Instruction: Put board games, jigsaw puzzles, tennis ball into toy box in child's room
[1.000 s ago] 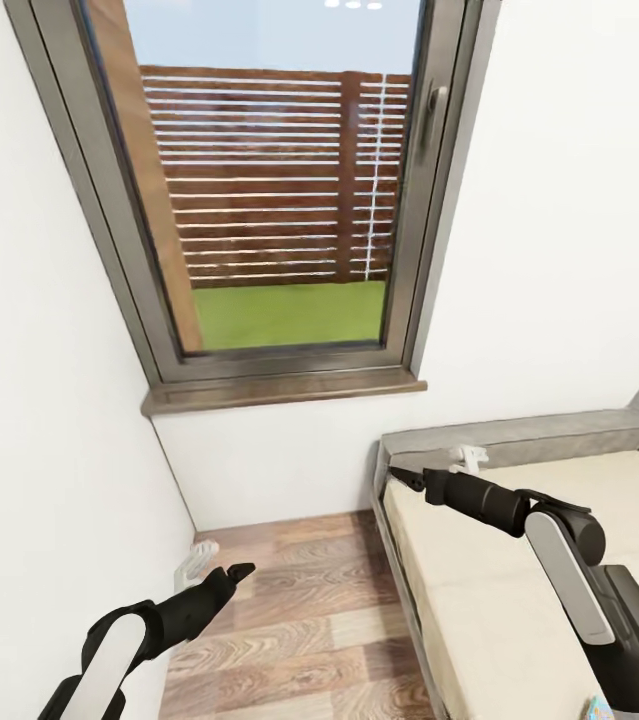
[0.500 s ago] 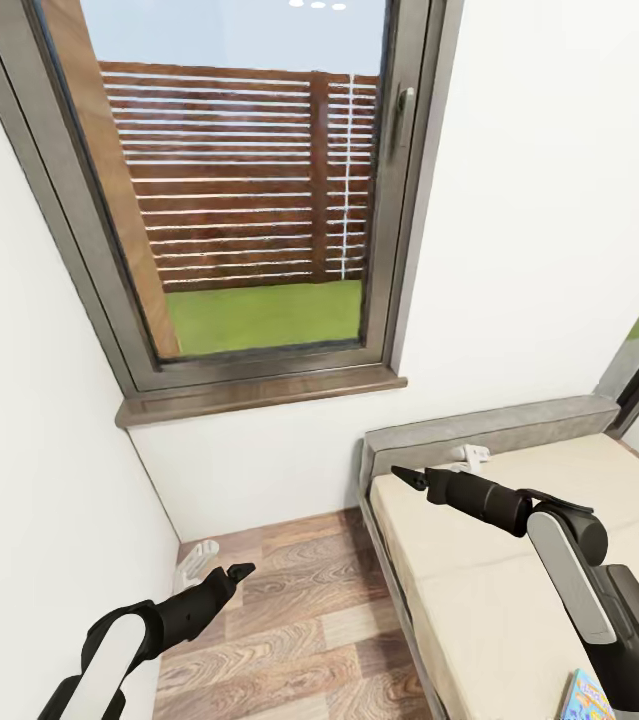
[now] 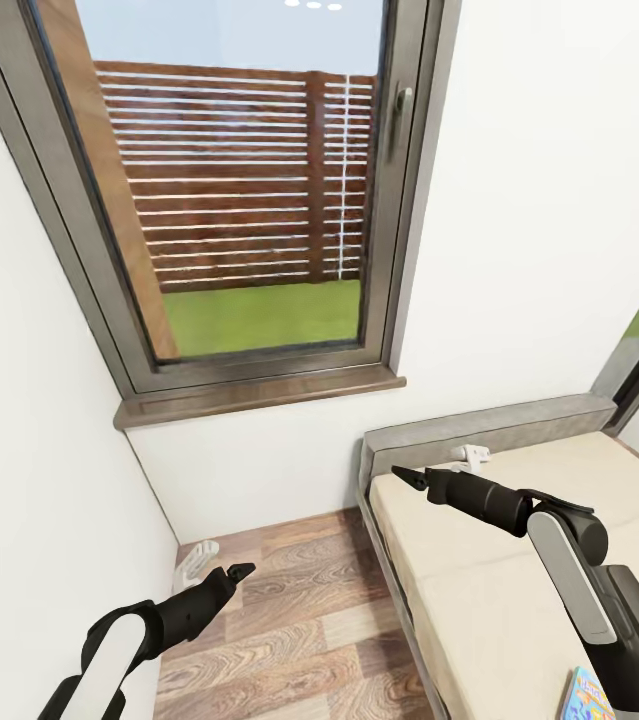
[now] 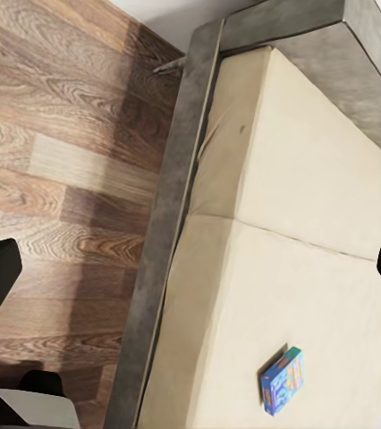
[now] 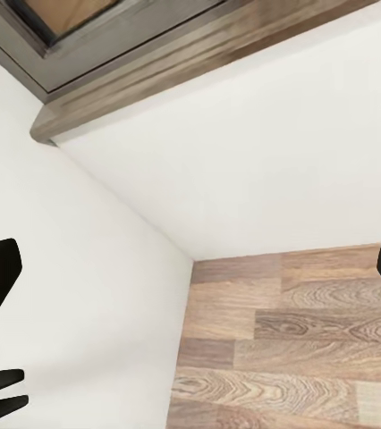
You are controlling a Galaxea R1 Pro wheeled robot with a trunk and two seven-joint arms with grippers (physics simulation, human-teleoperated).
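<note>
Here, in the corner of a white-walled bedroom, the robot faces a window beside a bed.
Window: a grey-framed window (image 3: 249,190) looks onto a slatted wooden fence (image 3: 239,175) and a strip of grass (image 3: 264,315); a brown sill (image 3: 259,395) runs beneath it.
Bed: a grey-framed bed (image 3: 479,430) with a cream mattress (image 3: 479,590) stands against the wall at the right, on a wood plank floor (image 3: 289,600).
Board game: a blue printed box (image 4: 283,381) lies flat on the mattress, well apart from the frame; in the head view only its corner (image 3: 585,695) peeks out beside the right arm.
Left gripper (image 3: 236,571): held low over the floor near the wall, jaws spread wide in the wrist view, nothing between them.
Right gripper (image 3: 399,474): pointed towards the wall and floor below the window sill, jaws likewise wide apart and empty.
</note>
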